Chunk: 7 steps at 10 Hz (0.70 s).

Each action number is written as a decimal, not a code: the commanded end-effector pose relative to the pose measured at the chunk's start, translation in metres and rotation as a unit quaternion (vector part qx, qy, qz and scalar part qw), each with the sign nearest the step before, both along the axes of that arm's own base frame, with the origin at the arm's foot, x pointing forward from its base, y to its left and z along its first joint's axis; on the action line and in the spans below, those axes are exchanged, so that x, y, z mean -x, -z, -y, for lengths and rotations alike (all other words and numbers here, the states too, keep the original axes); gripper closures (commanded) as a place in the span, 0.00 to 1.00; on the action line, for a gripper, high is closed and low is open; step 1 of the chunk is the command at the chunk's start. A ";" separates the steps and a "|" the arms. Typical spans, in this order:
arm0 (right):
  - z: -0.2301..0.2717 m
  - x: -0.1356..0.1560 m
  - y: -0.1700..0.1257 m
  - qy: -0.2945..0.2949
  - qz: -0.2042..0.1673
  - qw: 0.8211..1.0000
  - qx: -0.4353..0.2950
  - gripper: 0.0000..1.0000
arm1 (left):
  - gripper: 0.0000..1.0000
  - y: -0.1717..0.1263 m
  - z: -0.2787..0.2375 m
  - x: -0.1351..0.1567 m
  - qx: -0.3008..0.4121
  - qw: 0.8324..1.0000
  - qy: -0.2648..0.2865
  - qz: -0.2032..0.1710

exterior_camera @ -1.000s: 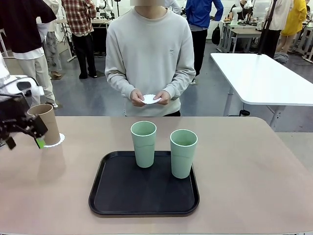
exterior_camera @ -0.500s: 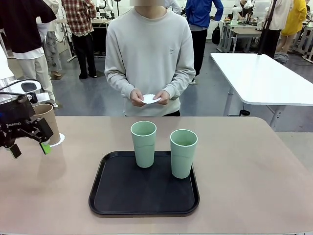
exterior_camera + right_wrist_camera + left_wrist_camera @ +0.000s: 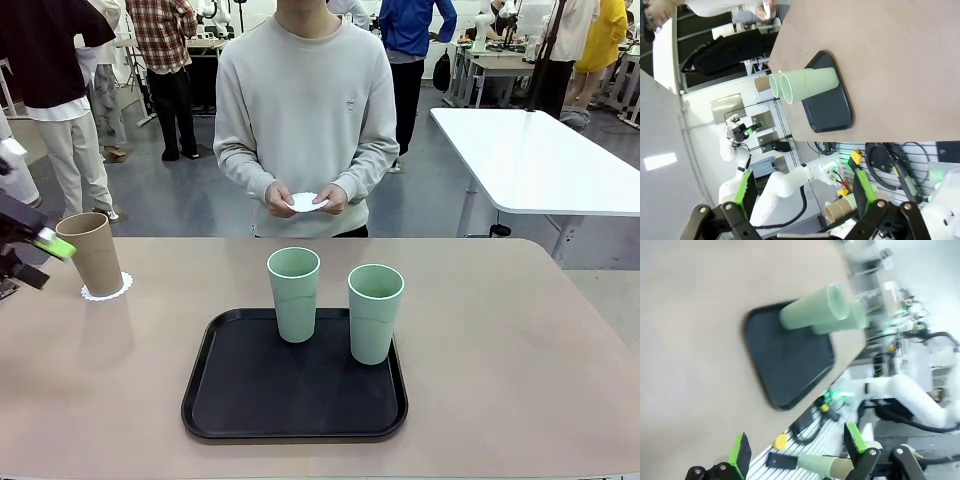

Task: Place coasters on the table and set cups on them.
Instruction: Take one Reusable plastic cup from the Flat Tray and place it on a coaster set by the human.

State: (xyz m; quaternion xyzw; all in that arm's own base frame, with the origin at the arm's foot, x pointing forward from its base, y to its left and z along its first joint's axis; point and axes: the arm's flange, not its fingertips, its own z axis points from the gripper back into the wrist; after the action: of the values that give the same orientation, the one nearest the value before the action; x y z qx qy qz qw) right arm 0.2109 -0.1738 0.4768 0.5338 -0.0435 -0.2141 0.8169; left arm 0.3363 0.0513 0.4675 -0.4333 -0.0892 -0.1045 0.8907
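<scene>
Finding: the brown cup (image 3: 93, 255) stands upright on a coaster (image 3: 104, 294) at the far left of the table (image 3: 520, 340). Nothing grips it.

Left gripper (image 3: 38, 260): at the left edge of the front view, just beside the brown cup and apart from it. In its wrist view the green pads (image 3: 740, 457) stand wide with nothing between them. Jaws released, empty.

Right gripper (image 3: 804, 189): jaws likewise spread, nothing held.

Remaining items: two green cups stand upright on the black tray (image 3: 230, 400) at centre frame, long axes vertical. No coaster lies on the table for either. The person across the table holds a loose coaster (image 3: 307, 202) in both hands.

Relation to note: the farther green cup (image 3: 293, 295) stands toward picture left, on the left gripper's side. The other green cup (image 3: 375, 315) stands toward picture right, on the right arm's side. The two are close together but apart.

Judgement: you should take each cup from its own outer side, level, across the tapered wall. Wait for a coaster to land first.
</scene>
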 end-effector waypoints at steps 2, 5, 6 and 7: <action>0.000 0.001 0.000 -0.002 0.006 1.000 -0.004 0.00 | 0.00 0.020 -0.092 -0.002 0.290 0.955 0.055 -0.005; 0.000 0.001 0.000 -0.002 0.006 1.000 -0.004 0.00 | 0.00 0.040 -0.162 0.007 0.367 0.929 0.040 -0.025; 0.000 0.001 0.000 -0.002 0.006 1.000 -0.004 0.00 | 0.00 0.045 -0.178 0.008 0.371 0.927 0.037 -0.039; 0.000 0.001 0.000 -0.002 0.006 1.000 -0.004 0.00 | 0.00 0.049 -0.186 0.006 0.358 0.932 0.023 -0.059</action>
State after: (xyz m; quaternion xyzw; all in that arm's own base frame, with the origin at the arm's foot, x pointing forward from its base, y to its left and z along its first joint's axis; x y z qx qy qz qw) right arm 0.2109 -0.1737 0.4769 0.5337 -0.0435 -0.2140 0.8170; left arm 0.3163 0.2137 0.4137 -0.7450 -0.0708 -0.0693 0.6596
